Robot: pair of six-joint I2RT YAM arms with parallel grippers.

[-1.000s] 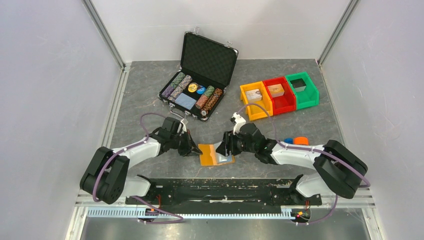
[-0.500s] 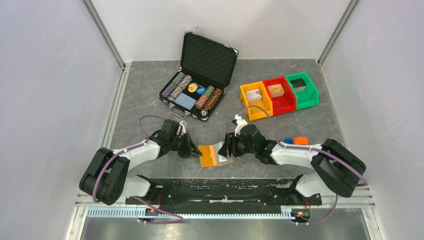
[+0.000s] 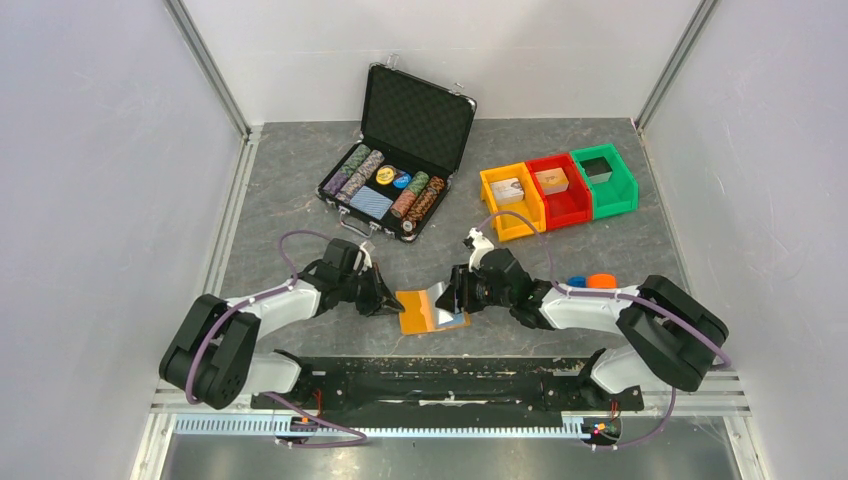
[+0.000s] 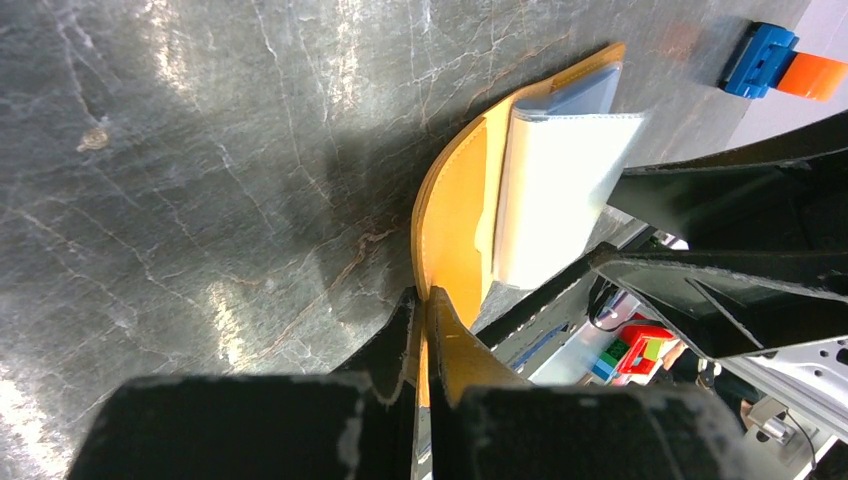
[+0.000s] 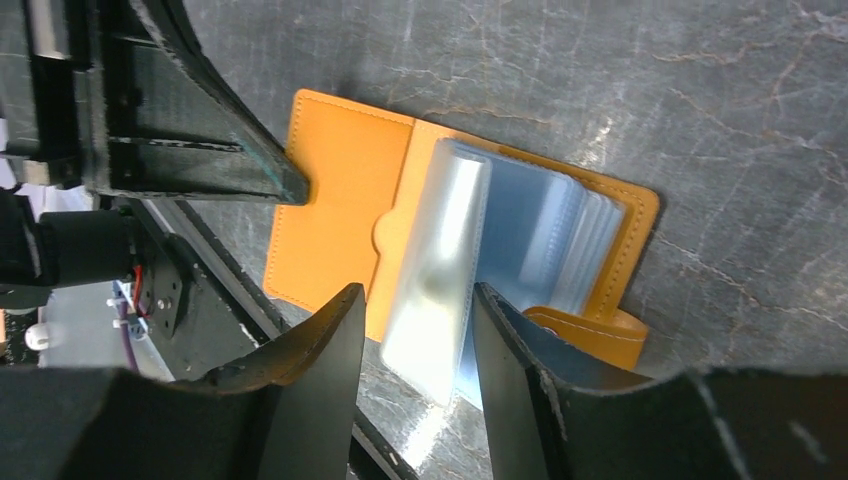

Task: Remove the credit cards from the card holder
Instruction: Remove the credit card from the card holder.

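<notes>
Small flat orange folding card holder [image 3: 411, 314] lies open on grey stone-look table [image 3: 290, 190], nr front edge, btwn the two arms. Its clear plastic sleeve leaves [image 5: 437, 250] are fanned up from the spine, some w/ bluish tint inside, but credit cards themselves can't be told apart from the sleeves. L gripper [image 4: 424, 300] clamped tight on edge of holder's left cover, which bows up off the table; R gripper [image 5: 417, 292] abt half open, fingers astride one upright sleeve leaf, can't tell if pads actually press it.
</notes>
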